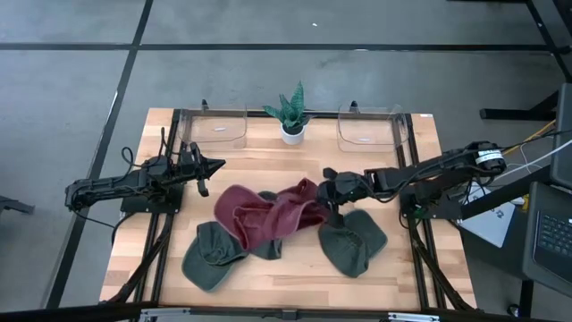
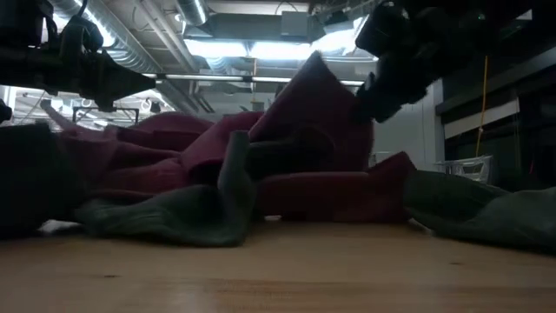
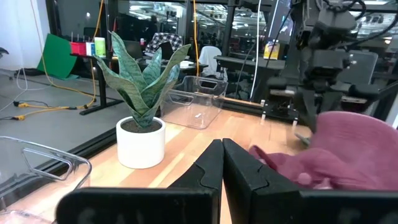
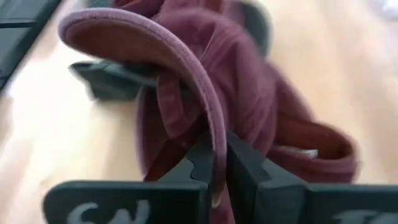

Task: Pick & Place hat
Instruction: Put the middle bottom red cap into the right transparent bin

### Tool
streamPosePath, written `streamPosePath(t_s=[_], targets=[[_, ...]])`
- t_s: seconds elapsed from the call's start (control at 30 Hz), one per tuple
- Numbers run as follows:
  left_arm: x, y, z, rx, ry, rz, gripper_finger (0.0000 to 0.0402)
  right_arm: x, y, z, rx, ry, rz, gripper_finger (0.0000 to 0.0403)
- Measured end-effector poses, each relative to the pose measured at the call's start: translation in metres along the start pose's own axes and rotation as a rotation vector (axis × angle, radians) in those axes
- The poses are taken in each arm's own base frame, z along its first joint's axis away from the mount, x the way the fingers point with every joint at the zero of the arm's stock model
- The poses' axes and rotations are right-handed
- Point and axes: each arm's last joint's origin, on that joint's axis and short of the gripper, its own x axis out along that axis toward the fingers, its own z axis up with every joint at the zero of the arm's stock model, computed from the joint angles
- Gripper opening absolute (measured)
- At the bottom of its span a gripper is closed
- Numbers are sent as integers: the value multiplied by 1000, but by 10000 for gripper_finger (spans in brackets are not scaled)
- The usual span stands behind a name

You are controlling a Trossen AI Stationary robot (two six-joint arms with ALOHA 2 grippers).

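potted plant (image 1: 291,114) between two clear bins (image 1: 217,125).

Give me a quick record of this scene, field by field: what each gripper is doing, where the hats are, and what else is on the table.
right gripper: jaws pinched on the brim of the maroon hat, lifting its edge at mid-table
left gripper: jaws shut, empty, waiting at the table's left side
green hats: one front left, one front right, flat on the table
back edge: potted plant between two clear bins
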Motion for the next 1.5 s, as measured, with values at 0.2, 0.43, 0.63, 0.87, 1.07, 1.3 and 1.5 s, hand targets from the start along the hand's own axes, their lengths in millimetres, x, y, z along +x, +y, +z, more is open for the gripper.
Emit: streamPosePath(t_s=[0.2,0.43,0.63,0.87,1.07,1.3,1.5], targets=[[0,0,0,0,0,0,4,-1,12,-5,2,57,93,77],[0,0,0,0,0,0,4,-13,22,-9,-9,100,121,167],[0,0,0,0,0,0,4,-31,30,-9,61,137,186,251],[0,0,0,0,0,0,4,-48,35,-3,263,127,290,301],[0,0,0,0,0,0,4,-56,39,12,386,56,259,297],[0,0,0,0,0,0,4,-59,41,43,402,-9,60,292],[0,0,0,0,0,0,4,-50,38,65,382,49,-121,291]])
